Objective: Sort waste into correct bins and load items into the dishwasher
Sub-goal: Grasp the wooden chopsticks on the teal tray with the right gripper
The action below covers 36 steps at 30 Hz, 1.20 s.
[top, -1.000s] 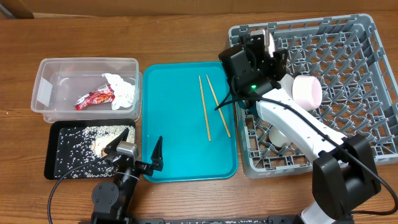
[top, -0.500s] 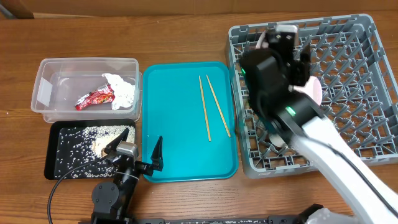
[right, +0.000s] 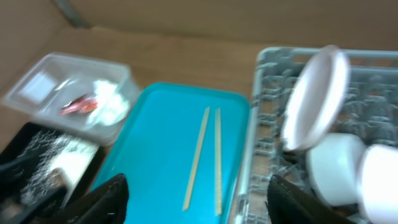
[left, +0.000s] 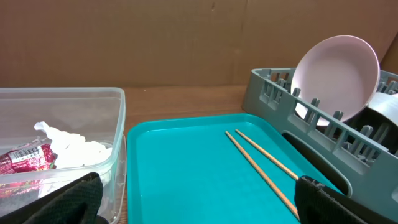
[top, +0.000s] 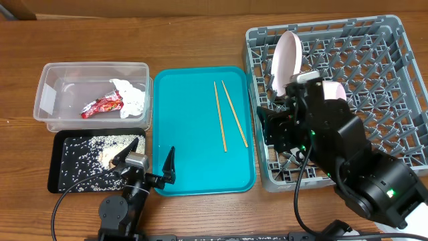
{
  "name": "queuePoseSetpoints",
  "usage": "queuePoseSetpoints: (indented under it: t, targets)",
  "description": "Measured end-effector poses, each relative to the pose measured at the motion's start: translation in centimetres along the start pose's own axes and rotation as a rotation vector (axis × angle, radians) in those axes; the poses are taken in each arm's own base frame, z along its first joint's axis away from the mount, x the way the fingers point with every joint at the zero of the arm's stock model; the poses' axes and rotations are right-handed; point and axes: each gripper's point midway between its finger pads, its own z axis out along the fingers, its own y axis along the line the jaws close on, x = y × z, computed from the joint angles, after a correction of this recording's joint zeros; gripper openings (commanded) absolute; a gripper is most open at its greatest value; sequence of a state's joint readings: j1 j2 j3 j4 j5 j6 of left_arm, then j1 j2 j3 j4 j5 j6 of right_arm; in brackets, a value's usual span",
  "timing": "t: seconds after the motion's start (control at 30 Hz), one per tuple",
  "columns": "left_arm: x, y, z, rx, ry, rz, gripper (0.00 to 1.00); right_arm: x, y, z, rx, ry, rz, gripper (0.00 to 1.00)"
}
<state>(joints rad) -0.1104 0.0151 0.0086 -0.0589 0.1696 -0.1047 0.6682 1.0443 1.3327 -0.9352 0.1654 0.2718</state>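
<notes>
The round white plate [top: 286,61] stands on edge between the pegs at the back left of the grey dish rack [top: 374,67]. It also shows in the right wrist view [right: 314,96] and the left wrist view [left: 336,78]. Two wooden chopsticks [top: 224,115] lie on the teal tray [top: 194,161]. My right gripper [right: 199,202] is open and empty, high above the rack's left edge. My left gripper [top: 148,161] is open and empty at the teal tray's front left corner. White bowls [right: 333,168] sit in the rack below the plate.
The clear tub [top: 93,70] holds the red-and-white wrapper [top: 101,105] and white tissue [top: 132,97]. The black tray [top: 67,181] in front of it holds rice and brown scraps. My right arm [top: 348,161] hides the rack's front left part.
My right gripper has let go of the plate, which now stands in the rack. The right arm has pulled back toward the front and risen. The left arm has not moved.
</notes>
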Motion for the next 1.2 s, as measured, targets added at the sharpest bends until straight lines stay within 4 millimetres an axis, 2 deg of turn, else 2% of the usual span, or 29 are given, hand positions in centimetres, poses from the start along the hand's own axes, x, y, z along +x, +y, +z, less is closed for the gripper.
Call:
queuePoseSetpoints:
  t: [0.13, 0.23, 0.37, 0.5, 0.6, 0.67, 0.77, 0.83, 0.9, 1.0, 1.07, 1.2]
  targets:
    - [0.0, 0.0, 0.0, 0.000, 0.000, 0.000, 1.00, 1.4, 1.7, 1.4, -0.080, 0.083, -0.001, 0.66]
    - [0.0, 0.0, 0.0, 0.000, 0.000, 0.000, 1.00, 3.4, 3.0, 4.5, -0.093, 0.193, -0.020, 0.69]
    - [0.0, 0.0, 0.0, 0.000, 0.000, 0.000, 1.00, 7.1, 4.2, 11.9, -0.064, 0.352, -0.036, 0.68]
    - [0.0, 0.0, 0.0, 0.000, 0.000, 0.000, 1.00, 11.2, 3.7, 19.5, 0.007, 0.455, -0.026, 0.65]
    - [0.0, 0.0, 0.0, 0.000, 0.000, 0.000, 1.00, 13.5, 3.3, 23.9, 0.037, 0.475, -0.025, 0.61]
    - [0.0, 0.0, 0.0, 0.000, 0.000, 0.000, 1.00, 15.4, 2.9, 26.0, 0.057, 0.502, -0.023, 0.57]
    - [0.0, 0.0, 0.0, 0.000, 0.000, 0.000, 1.00, 17.6, 2.3, 28.1, 0.080, 0.535, -0.016, 0.54]
    - [0.0, 0.0, 0.0, 0.000, 0.000, 0.000, 1.00, 18.9, 1.9, 29.0, 0.098, 0.557, -0.016, 0.49]
    - [0.0, 0.0, 0.0, 0.000, 0.000, 0.000, 1.00, 20.0, 1.5, 29.5, 0.116, 0.579, -0.013, 0.38]
    - [0.0, 0.0, 0.0, 0.000, 0.000, 0.000, 1.00, 20.1, 1.3, 29.6, 0.126, 0.577, -0.010, 0.22]
    - [0.0, 0.0, 0.0, 0.000, 0.000, 0.000, 1.00, 20.1, 1.2, 29.6, 0.129, 0.578, -0.011, 0.06]
    - [0.0, 0.0, 0.0, 0.000, 0.000, 0.000, 1.00, 20.4, 1.2, 29.4, 0.133, 0.596, -0.010, 0.04]
